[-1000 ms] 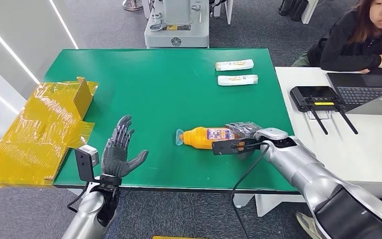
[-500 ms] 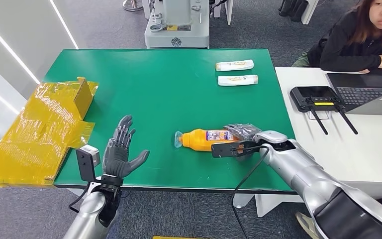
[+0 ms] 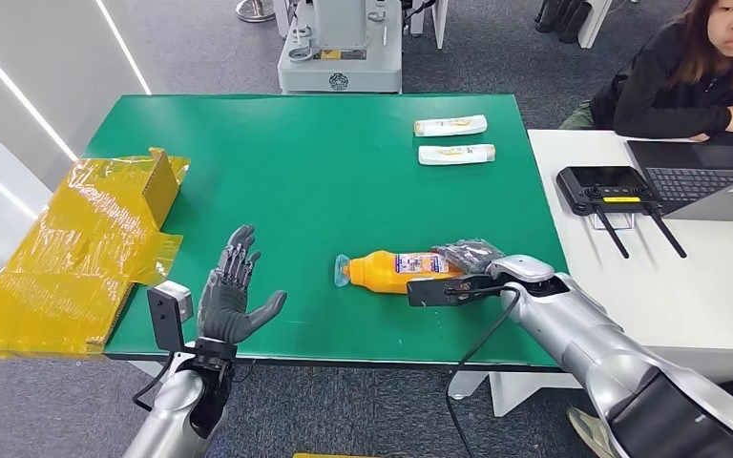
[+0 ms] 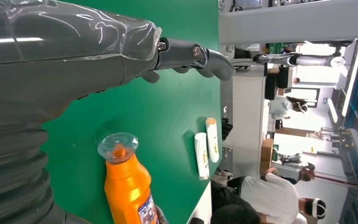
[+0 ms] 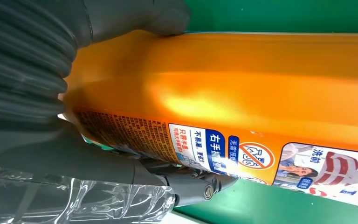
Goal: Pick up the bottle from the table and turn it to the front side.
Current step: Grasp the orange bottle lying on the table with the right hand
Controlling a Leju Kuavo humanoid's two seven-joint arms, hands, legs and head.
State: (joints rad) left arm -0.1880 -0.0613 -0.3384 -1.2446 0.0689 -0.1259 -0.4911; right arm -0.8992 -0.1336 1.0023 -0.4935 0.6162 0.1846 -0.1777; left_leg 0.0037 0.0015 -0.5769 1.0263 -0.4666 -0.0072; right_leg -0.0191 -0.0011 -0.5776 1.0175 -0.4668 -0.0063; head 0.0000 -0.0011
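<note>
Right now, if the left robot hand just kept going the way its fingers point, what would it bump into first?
Probably nothing soon. The left robot hand points up the bare green table; the bottle lies off to its right and the yellow box to its left. Depth is hard to judge.

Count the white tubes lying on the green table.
2: both lie side by side near the table's far right edge, one white tube farther back, the other tube just nearer the robot. None appears hidden.

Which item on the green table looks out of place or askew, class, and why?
The orange bottle lies on its side on the green table, cap toward the open left hand, while the right hand grips its base. The wrist view shows small print, seemingly a back label. Nothing looks spilled or damaged.
</note>
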